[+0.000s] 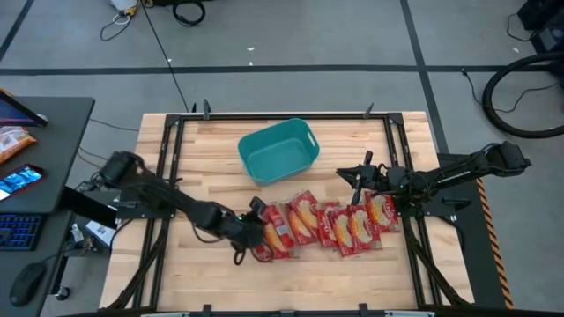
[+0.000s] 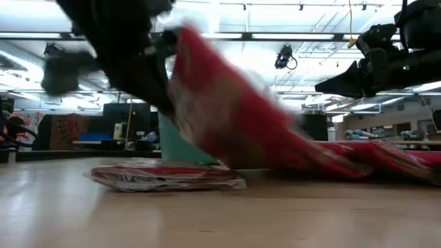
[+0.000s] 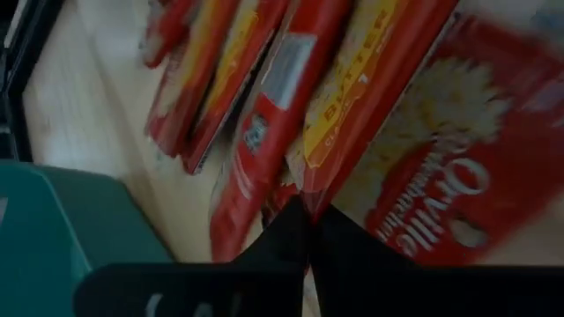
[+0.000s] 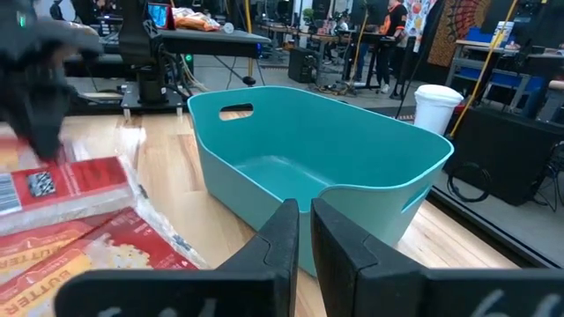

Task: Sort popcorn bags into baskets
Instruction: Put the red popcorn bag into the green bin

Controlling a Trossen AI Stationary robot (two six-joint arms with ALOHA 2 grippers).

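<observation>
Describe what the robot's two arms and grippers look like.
Both arms are dark, nearly black, built from slim jointed segments with bulkier rounded housings at the joints. The left gripper and right gripper each end in two flat, matte black fingers that taper toward the tips. Thin black cables run along the arms. Small white markings are visible on both grippers.

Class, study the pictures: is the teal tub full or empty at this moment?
Empty. The teal plastic tub shows only its bare floor in the high and right wrist views; the flat red popcorn packets lie on the wooden table beside it, except one held up by the left gripper.
</observation>
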